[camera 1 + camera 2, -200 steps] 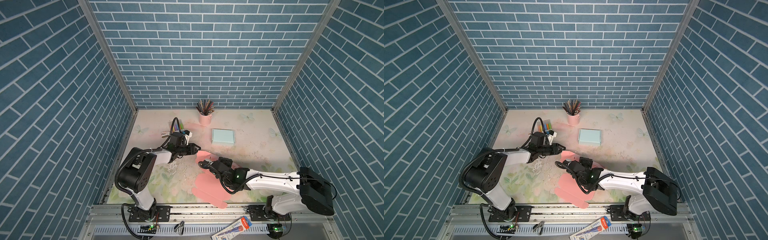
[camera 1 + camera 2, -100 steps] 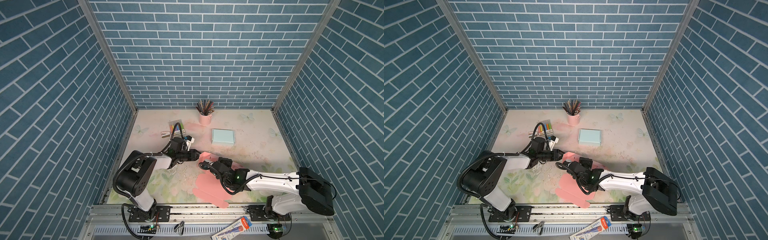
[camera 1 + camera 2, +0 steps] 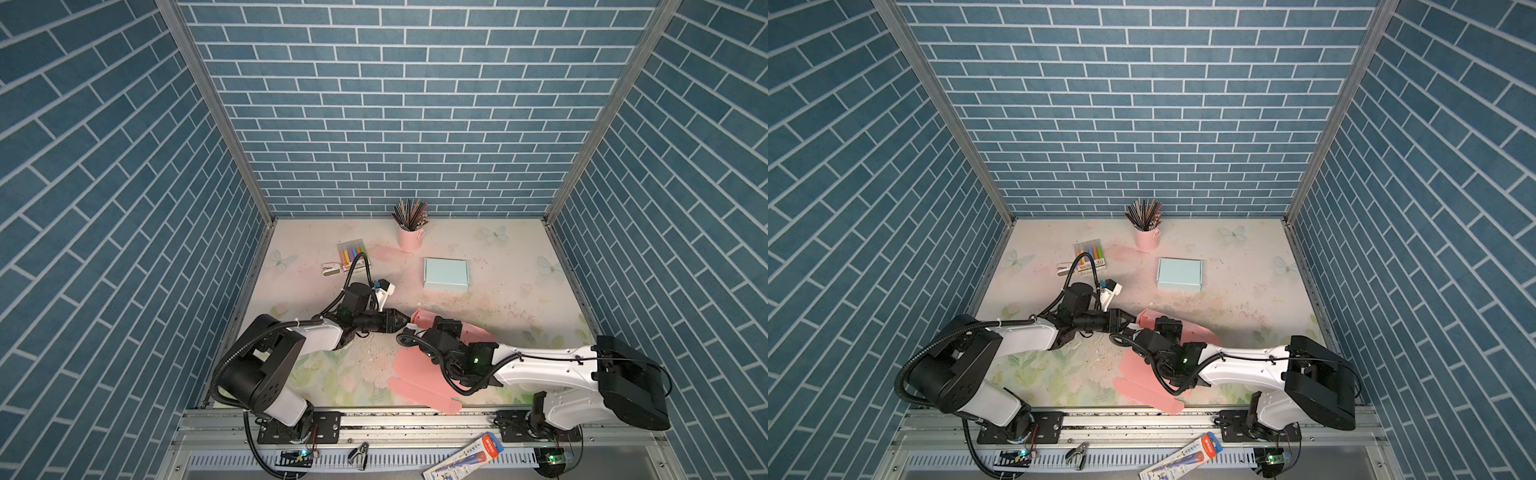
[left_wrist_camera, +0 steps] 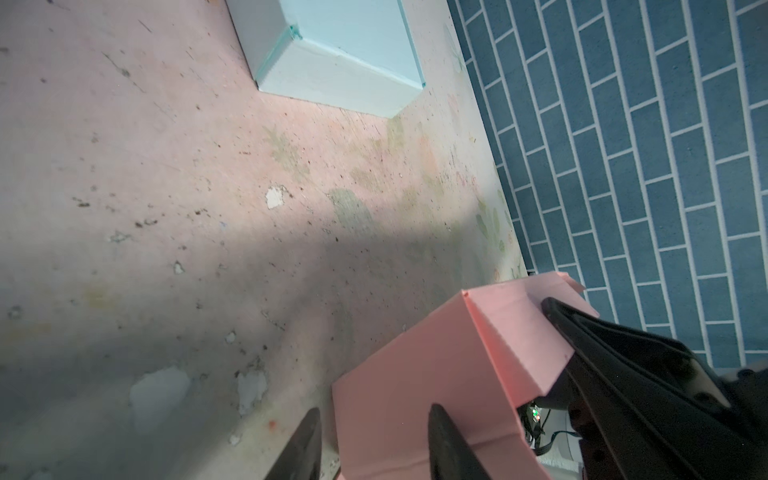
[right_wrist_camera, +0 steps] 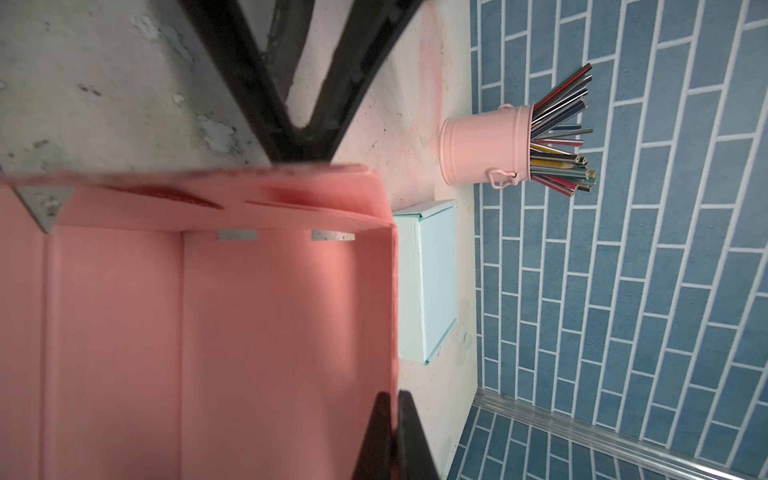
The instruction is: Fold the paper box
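The pink paper box [image 3: 411,368] [image 3: 1133,370] lies partly folded at the front middle in both top views, its lid panel flat toward the front edge. My right gripper [image 5: 392,415] [image 3: 451,326] is shut on the top edge of one raised side wall of the box [image 5: 249,332]. My left gripper [image 4: 374,419] [image 3: 402,323] [image 3: 1133,320] sits at the box's left end wall [image 4: 415,374], open. One finger is over the pink panel and the other is off its edge, neither pinching it. Its fingers [image 5: 249,83] meet the wall's rim in the right wrist view.
A folded light blue box [image 3: 446,273] stands behind the pink one. A pink cup of pencils [image 3: 409,237] is at the back, a marker pack [image 3: 352,251] and a small eraser box [image 3: 331,269] at the back left. Brick walls enclose three sides.
My left gripper has moved forward and slightly right, down to the box's left end. The right gripper has kept its hold in nearly the same place.
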You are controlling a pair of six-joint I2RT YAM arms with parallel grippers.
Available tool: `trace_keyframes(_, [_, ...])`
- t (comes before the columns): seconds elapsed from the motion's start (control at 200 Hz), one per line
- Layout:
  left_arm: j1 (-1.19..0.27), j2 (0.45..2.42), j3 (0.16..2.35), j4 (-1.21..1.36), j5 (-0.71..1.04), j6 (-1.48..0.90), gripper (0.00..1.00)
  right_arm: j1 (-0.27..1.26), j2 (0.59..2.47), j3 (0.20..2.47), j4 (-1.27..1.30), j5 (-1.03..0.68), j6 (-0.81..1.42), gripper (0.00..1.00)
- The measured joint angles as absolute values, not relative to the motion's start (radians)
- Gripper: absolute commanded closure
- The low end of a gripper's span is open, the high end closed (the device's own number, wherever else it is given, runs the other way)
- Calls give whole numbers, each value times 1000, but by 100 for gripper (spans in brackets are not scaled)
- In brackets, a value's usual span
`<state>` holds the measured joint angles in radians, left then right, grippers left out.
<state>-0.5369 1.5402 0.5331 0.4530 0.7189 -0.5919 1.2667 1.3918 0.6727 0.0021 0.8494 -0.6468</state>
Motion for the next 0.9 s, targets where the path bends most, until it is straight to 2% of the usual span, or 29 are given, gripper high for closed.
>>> trace_keyframes(0.535, [-583, 1419, 296, 609, 633, -597, 49, 1364, 1393, 611, 66, 919, -686, 100])
trace_keyframes(0.9, [-672, 1370, 231, 673, 559, -585, 43, 1395, 1393, 592, 101, 947, -714, 100])
